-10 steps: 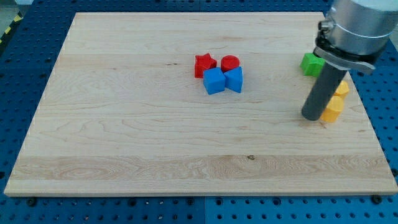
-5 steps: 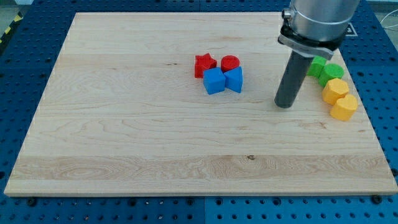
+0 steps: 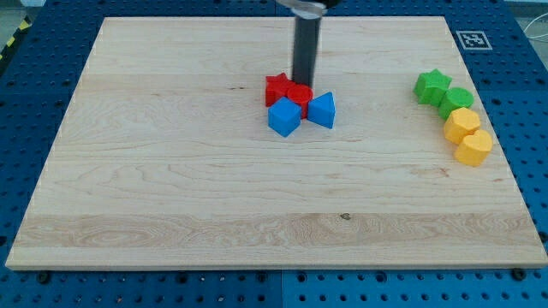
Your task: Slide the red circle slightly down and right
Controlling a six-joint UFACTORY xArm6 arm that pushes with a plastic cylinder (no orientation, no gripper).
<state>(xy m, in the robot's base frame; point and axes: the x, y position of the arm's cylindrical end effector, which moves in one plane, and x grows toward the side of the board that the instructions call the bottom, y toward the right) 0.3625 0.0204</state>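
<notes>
The red circle (image 3: 300, 94) sits near the middle of the board, wedged between the red star (image 3: 276, 88) on its left, a blue cube (image 3: 283, 117) below left and a blue triangular block (image 3: 322, 110) below right. My tip (image 3: 303, 84) stands right at the red circle's top edge, touching it. The rod rises straight up out of the view's top.
At the view's right edge of the wooden board (image 3: 171, 188) a green star (image 3: 431, 85), a green round block (image 3: 457, 100) and two yellow blocks (image 3: 463, 124) (image 3: 473, 147) lie in a diagonal row.
My tip has swept from the view's right, near the yellow and green blocks, leftward to the red circle's top. The red circle has shifted down and left; the blue cube has turned and moved left.
</notes>
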